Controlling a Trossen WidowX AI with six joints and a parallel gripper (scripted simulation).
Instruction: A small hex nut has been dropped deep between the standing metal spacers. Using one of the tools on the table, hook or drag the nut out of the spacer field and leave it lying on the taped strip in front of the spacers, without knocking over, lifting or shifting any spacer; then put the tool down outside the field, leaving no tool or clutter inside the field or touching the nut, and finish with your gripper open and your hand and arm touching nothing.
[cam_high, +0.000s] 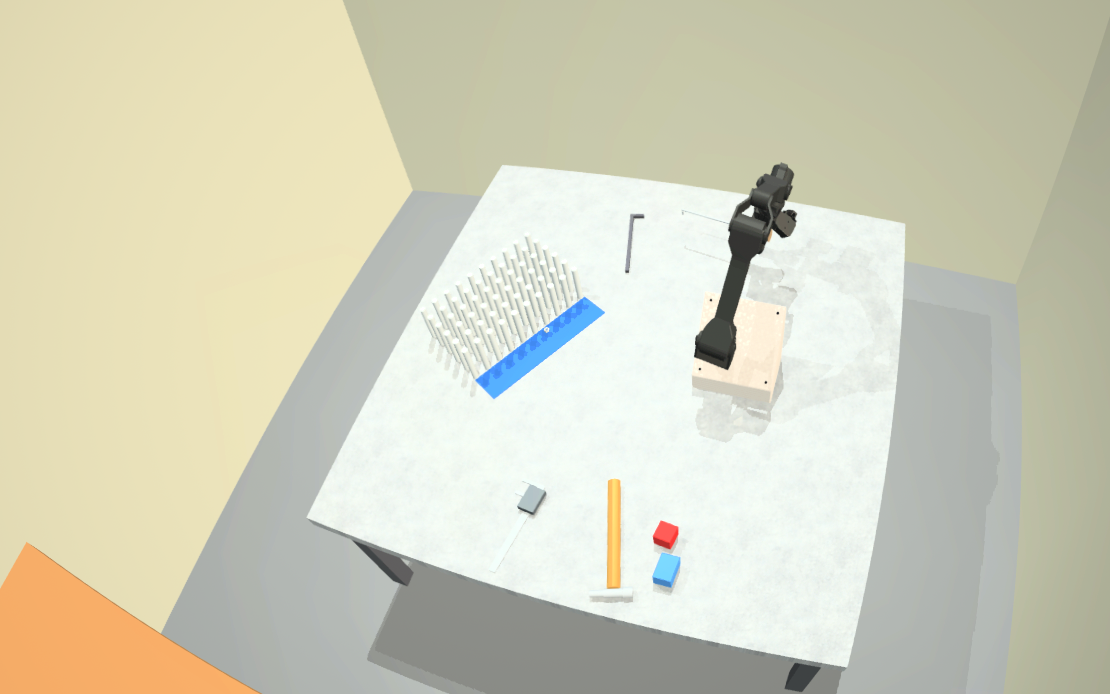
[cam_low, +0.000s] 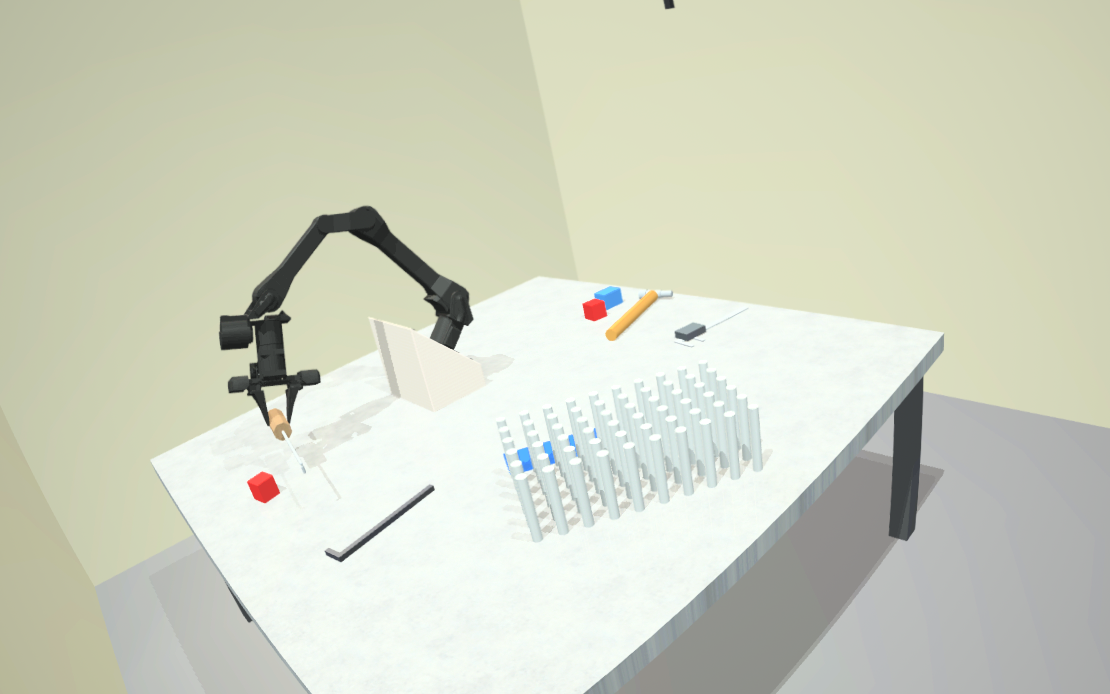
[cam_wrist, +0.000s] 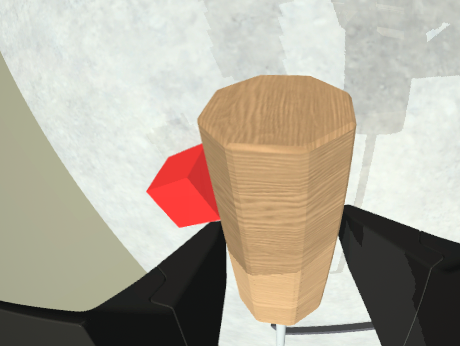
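Note:
My gripper (cam_low: 279, 419) (cam_wrist: 281, 226) is shut on the wooden handle of a hook tool (cam_low: 280, 427) (cam_wrist: 270, 190). It holds the tool tilted above the table at its far side, away from the spacers. The tool's thin rod and small bent tip (cam_high: 683, 212) (cam_low: 302, 468) point down and clear of the table. The small hex nut (cam_high: 545, 329) lies on the blue taped strip (cam_high: 505, 380) (cam_low: 523, 459), near the middle of its length on the spacer side. The metal spacers (cam_high: 470, 365) (cam_low: 756, 441) all appear upright in rows. The nut is hidden in the exterior view.
A red cube (cam_low: 263, 486) (cam_wrist: 182, 200) lies below the gripper, near the table edge. A dark L-shaped key (cam_high: 629, 245) (cam_low: 384, 521) lies between it and the spacers. A hammer (cam_high: 613, 531) (cam_low: 632, 315), another red cube (cam_high: 665, 534), a blue block (cam_high: 666, 569) and a grey-handled tool (cam_high: 532, 499) lie opposite.

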